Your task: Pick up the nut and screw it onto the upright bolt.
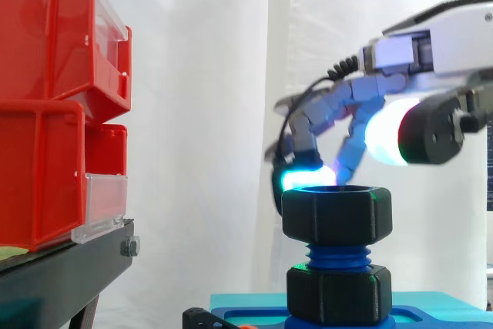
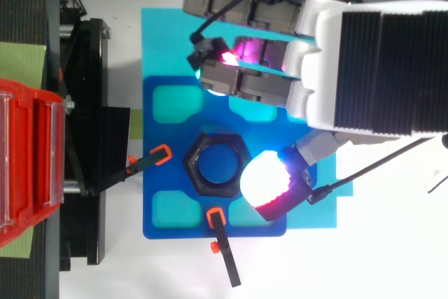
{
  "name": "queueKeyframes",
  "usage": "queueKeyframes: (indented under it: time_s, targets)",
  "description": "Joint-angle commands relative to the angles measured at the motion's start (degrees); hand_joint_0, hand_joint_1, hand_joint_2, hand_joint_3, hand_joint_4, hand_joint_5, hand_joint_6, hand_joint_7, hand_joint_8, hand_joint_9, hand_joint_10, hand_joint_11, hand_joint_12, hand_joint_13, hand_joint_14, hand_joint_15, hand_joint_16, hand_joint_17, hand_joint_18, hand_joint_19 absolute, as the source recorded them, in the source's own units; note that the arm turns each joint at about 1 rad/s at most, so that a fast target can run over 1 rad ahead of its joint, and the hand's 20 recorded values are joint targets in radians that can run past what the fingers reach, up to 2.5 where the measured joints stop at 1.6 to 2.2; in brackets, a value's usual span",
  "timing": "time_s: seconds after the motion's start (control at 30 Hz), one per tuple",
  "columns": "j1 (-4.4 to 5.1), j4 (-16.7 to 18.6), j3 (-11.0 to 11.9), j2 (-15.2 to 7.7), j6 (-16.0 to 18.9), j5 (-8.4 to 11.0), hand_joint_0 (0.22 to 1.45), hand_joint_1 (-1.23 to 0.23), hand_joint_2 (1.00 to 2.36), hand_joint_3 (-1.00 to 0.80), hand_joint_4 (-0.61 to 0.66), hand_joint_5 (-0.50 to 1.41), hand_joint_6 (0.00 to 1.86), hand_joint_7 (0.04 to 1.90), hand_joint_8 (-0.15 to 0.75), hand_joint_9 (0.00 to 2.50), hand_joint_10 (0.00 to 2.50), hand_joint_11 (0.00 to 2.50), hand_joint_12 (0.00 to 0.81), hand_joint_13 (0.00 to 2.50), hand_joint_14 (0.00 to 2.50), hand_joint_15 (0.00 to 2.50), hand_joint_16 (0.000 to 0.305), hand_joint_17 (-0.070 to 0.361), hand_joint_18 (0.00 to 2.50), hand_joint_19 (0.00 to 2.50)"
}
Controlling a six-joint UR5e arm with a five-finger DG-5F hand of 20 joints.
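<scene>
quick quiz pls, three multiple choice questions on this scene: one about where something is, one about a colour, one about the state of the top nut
1. In the side view, where are the red bins?
A. left of the bolt, on the black stand
B. right of the bolt
C. under the bolt

2. What colour is the bolt's thread?
A. red
B. white
C. blue

3. How does the upper nut sit?
A. lying off the bolt
B. on the bolt's top, with bare thread beneath it
C. tight against the lower nut

Answers:
1 A, the bins are stacked on the stand at the view's left edge.
2 C, blue ridges show between the nuts.
3 B, thread separates the two nuts.
</scene>
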Motion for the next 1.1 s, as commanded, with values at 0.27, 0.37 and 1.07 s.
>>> queueKeyframes:
  time_s: [0.27, 0.37, 1.07]
  targets:
    - [-0.27, -0.2, 2.0, 0.0, -1.3, -1.77, 0.42, -0.11, 1.0, -0.5, 0.14, -0.16, 0.5, 0.61, 0.214, 0.54, 0.0, 0.0, 0.33, 0.05, 0.0, 0.0, 0.044, 0.098, 0.0, 0.0]
    - [0.25, 0.3, 1.7, -0.1, -1.2, -1.6, 0.42, -0.1, 1.0, -0.5, 0.14, -0.16, 0.5, 0.61, 0.211, 0.49, 0.0, 0.0, 0.333, 0.01, 0.0, 0.0, 0.045, 0.1, 0.0, 0.0]
    - [2.71, 3.4, -2.0, -0.1, 3.4, -0.89, 0.43, -0.09, 1.0, -0.5, 0.16, -0.15, 0.5, 0.71, 0.226, 0.45, 0.0, 0.0, 0.321, 0.0, 0.0, 0.0, 0.043, 0.098, 0.0, 0.0]
